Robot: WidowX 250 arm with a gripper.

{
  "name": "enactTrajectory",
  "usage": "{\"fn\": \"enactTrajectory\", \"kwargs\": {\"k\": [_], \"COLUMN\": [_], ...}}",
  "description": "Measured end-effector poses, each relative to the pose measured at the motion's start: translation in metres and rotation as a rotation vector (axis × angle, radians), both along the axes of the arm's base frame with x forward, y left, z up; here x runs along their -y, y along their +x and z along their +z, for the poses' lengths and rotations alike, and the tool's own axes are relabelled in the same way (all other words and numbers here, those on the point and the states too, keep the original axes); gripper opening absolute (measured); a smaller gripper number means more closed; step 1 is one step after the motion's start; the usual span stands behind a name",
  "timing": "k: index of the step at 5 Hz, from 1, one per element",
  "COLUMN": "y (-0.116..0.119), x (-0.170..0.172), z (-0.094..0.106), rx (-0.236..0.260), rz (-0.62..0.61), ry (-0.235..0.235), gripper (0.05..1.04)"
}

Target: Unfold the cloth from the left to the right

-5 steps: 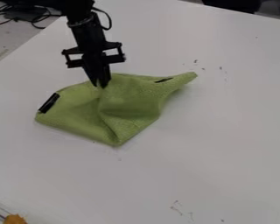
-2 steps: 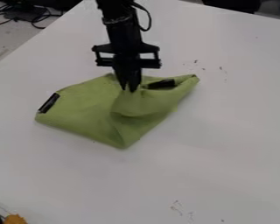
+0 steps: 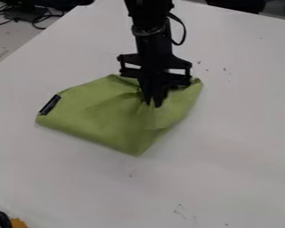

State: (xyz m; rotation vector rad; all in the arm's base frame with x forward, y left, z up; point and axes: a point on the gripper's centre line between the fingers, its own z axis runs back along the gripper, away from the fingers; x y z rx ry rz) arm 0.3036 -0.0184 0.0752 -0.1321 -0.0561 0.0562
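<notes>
My gripper [image 3: 152, 103] hangs over the right part of the green cloth [image 3: 103, 110], its fingers shut on a pinched bit of the fabric. Creases fan out from that pinch. The cloth's left part lies fairly flat, with a black strip near its left corner. Its lower corner points toward the front of the table, and the upper right corner is partly behind the gripper.
The white table [image 3: 228, 147] stretches around the cloth. Black cables [image 3: 34, 18] lie beyond its upper left edge. An orange item [image 3: 18, 223] and a black object [image 3: 0, 218] are at the bottom left corner.
My gripper has moved right and slightly down, drawing the pinched fabric with it. The cloth's lower corner has shifted right, and the left part looks smoother. A black object has appeared at the bottom left.
</notes>
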Motion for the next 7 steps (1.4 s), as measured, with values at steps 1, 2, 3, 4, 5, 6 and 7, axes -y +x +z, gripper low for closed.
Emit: {"fn": "enactTrajectory", "kwargs": {"k": [1,2,3,4,5,6,7], "y": [-0.007,-0.018,-0.017,-0.021,-0.023,-0.026,-0.028], "x": [0.016,0.035,0.040,0.048,0.061,0.071,0.077], "z": [0.000,-0.009,-0.024,-0.030,-0.034,-0.041,-0.041], "rx": [0.023,0.009,-0.016,-0.012,-0.013,-0.025,-0.027], "rz": [-0.025,-0.059,-0.087,-0.100,-0.120,-0.128,-0.141], "ry": [0.000,-0.018,-0.033,-0.032,-0.036,-0.052,-0.051], "gripper": [0.064,0.064,0.064,0.064,0.063,0.067,0.108]}}
